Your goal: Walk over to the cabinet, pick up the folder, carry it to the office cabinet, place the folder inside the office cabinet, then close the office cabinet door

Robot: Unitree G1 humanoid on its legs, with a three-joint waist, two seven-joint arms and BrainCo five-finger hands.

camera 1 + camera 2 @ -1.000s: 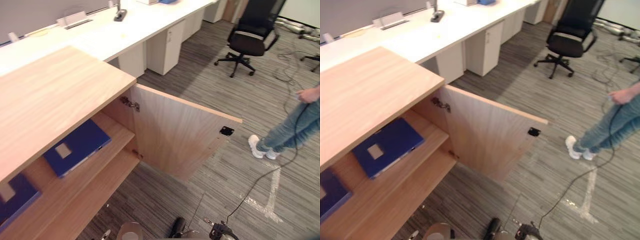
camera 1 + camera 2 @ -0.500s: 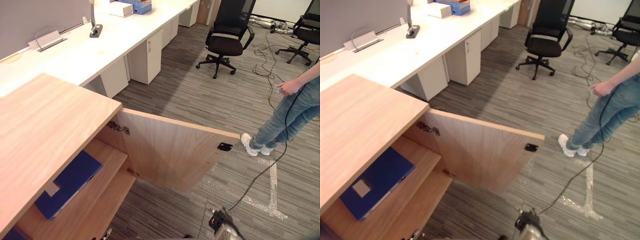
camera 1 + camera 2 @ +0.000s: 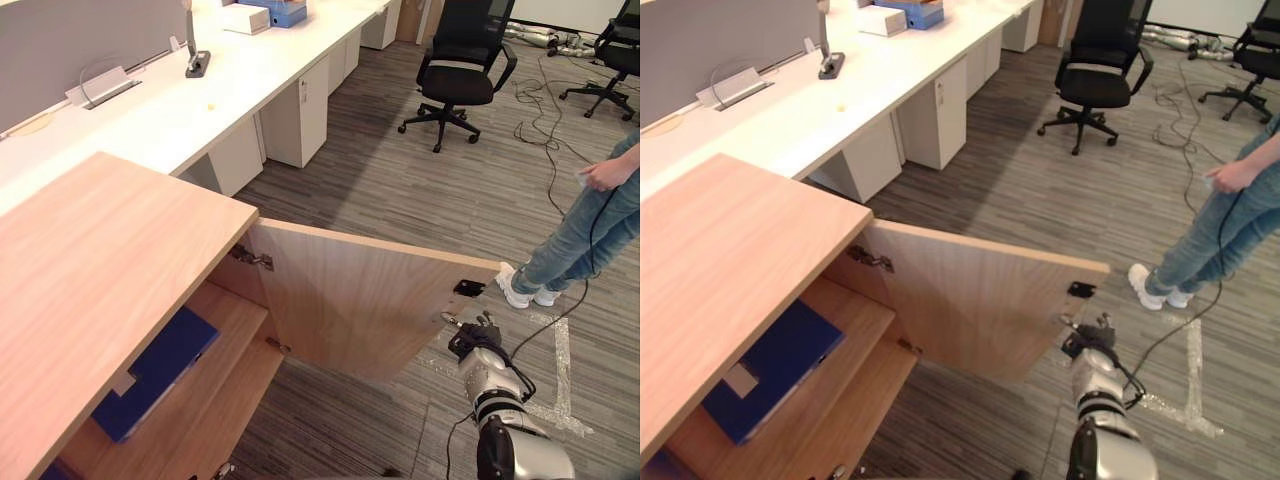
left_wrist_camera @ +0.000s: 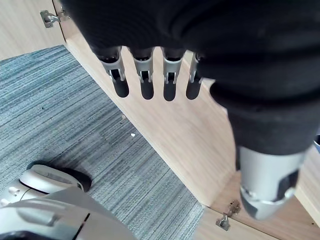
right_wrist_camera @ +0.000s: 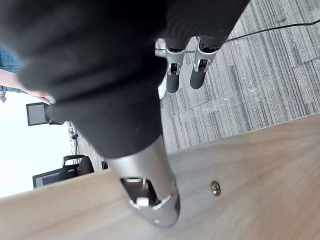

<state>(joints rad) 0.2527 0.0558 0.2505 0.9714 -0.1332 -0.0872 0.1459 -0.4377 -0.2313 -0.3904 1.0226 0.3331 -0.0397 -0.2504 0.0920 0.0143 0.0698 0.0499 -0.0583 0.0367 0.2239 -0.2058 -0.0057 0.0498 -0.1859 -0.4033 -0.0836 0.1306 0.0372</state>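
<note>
We are holding our straight-fingered right hand [image 3: 478, 338] by the open light-wood cabinet door [image 3: 370, 300] at its 3 o'clock edge, our left hand [image 4: 170, 75] hanging with fingers straight and apart.

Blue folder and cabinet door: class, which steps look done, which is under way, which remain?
Done: the blue folder lies on a shelf inside the light wooden cabinet. Under way: the open right hand is at the free edge of the wooden door. Remaining: the door stands wide open, to be swung shut. The left hand is open, holding nothing.
</note>
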